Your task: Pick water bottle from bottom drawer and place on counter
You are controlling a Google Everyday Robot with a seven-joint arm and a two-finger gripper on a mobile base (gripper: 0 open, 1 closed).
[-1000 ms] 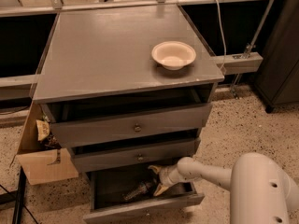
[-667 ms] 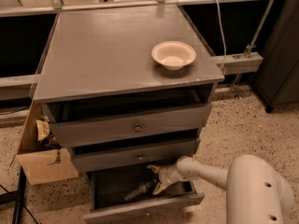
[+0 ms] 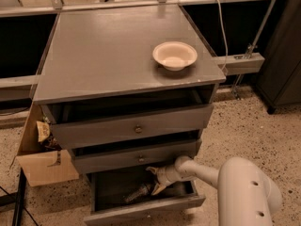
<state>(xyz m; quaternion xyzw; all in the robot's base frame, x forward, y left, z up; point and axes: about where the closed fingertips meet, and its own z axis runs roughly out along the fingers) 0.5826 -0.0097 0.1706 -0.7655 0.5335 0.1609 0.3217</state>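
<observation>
The water bottle lies on its side in the dark inside of the open bottom drawer, pointing left and down. My gripper reaches into that drawer from the right on the white arm. It is open, with its fingertips just right of the bottle's near end and nothing held. The grey counter is the top of the cabinet, above all three drawers.
A pale bowl stands on the counter at the right. The two upper drawers with round knobs are partly pulled out above my arm. A cardboard box sits on the floor to the left of the cabinet.
My gripper has shifted slightly left toward the bottle inside the bottom drawer. The bottle has not moved.
</observation>
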